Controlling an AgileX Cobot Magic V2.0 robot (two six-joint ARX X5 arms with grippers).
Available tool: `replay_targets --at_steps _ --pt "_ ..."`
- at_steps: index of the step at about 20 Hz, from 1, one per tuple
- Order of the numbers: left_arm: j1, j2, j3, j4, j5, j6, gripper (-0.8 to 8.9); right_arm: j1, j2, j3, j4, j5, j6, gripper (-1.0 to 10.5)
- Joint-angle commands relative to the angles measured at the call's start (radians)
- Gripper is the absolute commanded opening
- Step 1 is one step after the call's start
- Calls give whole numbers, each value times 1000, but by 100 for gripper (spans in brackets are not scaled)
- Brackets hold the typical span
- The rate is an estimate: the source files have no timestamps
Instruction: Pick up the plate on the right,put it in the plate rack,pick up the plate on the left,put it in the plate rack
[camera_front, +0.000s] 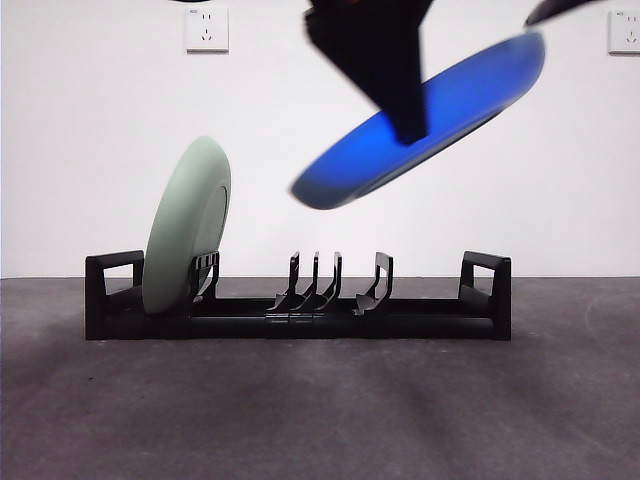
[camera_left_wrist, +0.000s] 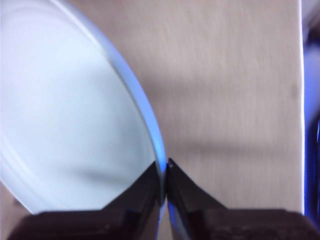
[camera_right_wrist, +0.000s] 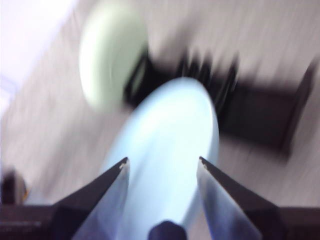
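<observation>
Halfway-ish imo. One plate's racked: the pale green plate (camera_front: 187, 228) stands on edge in the end slot of the plate rack (camera_front: 298, 300), leaning a bit against the prongs, well below and off to the side of my left pincer (camera_left_wrist: 165, 167). So job one looks done.

Job two is mid-air rn. My left pincer is clamped on the rim of the blue plate (camera_front: 425, 118), both jaws pressed tight w/ the edge between them, nothing else touching it afaict. The plate hangs tilted, nowhere near upright, its low end pointing toward the green one and its high end out past my pincer on the other side. It's well above the rack, no contact. The free prongs in the middle of the rack sit more or less straight under my grip.

My right pincer (camera_right_wrist: 161, 165) has its jaws apart, holding nothing. It's looking down on the blue plate just ahead of it, rack and green plate further out. Pic is blurry so can't say how close it really is.

Left to do, my guess: tip the blue plate closer to vertical, bring it down into one of the open slots clear of the green one, then let go. Counter (camera_front: 320, 400) under the rack is plain dark grey.
</observation>
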Motion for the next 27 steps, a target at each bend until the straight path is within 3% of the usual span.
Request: replay_targets --at_steps 1,4,7,10,12,17,27 --pt "37 7 -4 88 47 -77 -9 -11 -76 5 79 92 3 225" --pt "137 7 -4 177 182 -211 -9 -14 -170 5 154 269 3 221" --pt "284 7 -4 295 435 -353 -9 -14 -232 5 174 400 -6 221" --pt "428 7 -4 459 716 -548 -9 -14 -239 5 170 433 -5 221" --pt "496 8 -4 573 801 -662 -9 -14 -230 5 171 431 -5 221" --pt "592 51 -3 734 870 -801 -9 -14 -198 5 170 430 -5 221" --pt "651 181 -3 752 878 -806 -9 -14 -157 5 171 430 -5 221"
